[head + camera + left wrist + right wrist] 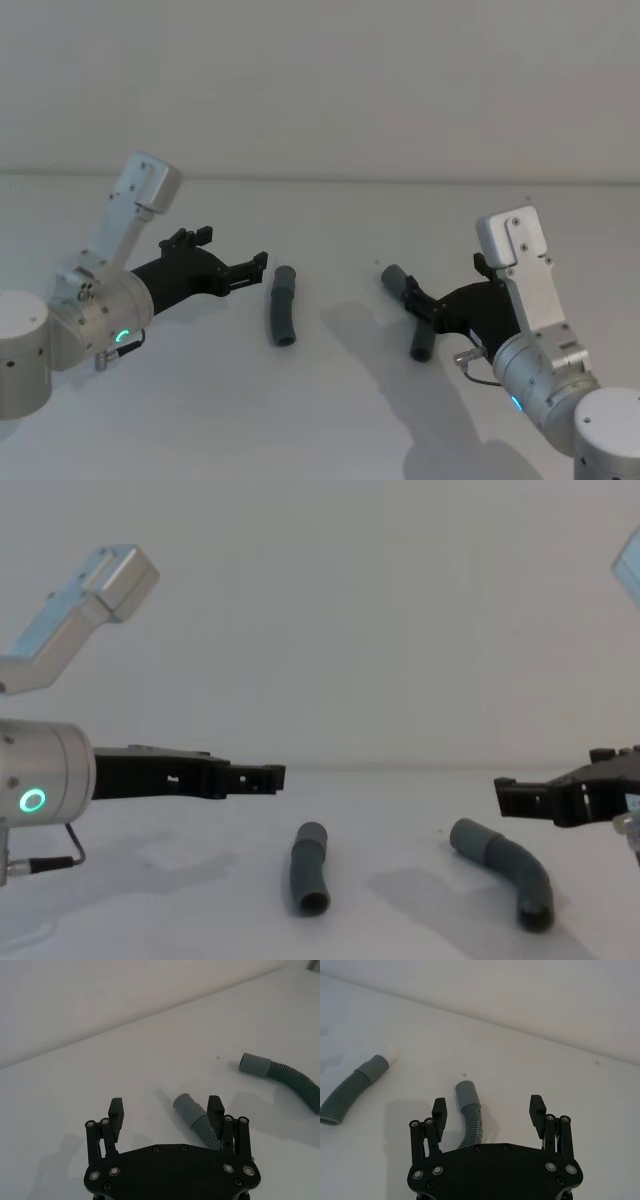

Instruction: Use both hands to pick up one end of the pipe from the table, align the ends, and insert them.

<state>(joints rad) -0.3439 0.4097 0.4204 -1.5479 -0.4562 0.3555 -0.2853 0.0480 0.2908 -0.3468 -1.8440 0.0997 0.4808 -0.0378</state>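
Note:
Two dark grey pipe pieces lie apart on the white table (330, 420). The short piece (282, 305) sits left of centre, and its narrow white tip (392, 1054) points away from me. The longer bent corrugated piece (412, 305) lies to the right, its smooth grey cuff (467, 1094) at the far end. My left gripper (165, 1110) hovers open above the table just left of the short piece (197, 1120). My right gripper (489, 1109) hangs open over the longer piece (472, 1127), which lies on the table below its fingers.
A plain pale wall stands behind the table. Bare tabletop lies between the two pieces (400, 880) and in front of them. Both silver arms come in low from the sides, the left one (35, 800) showing a green ring.

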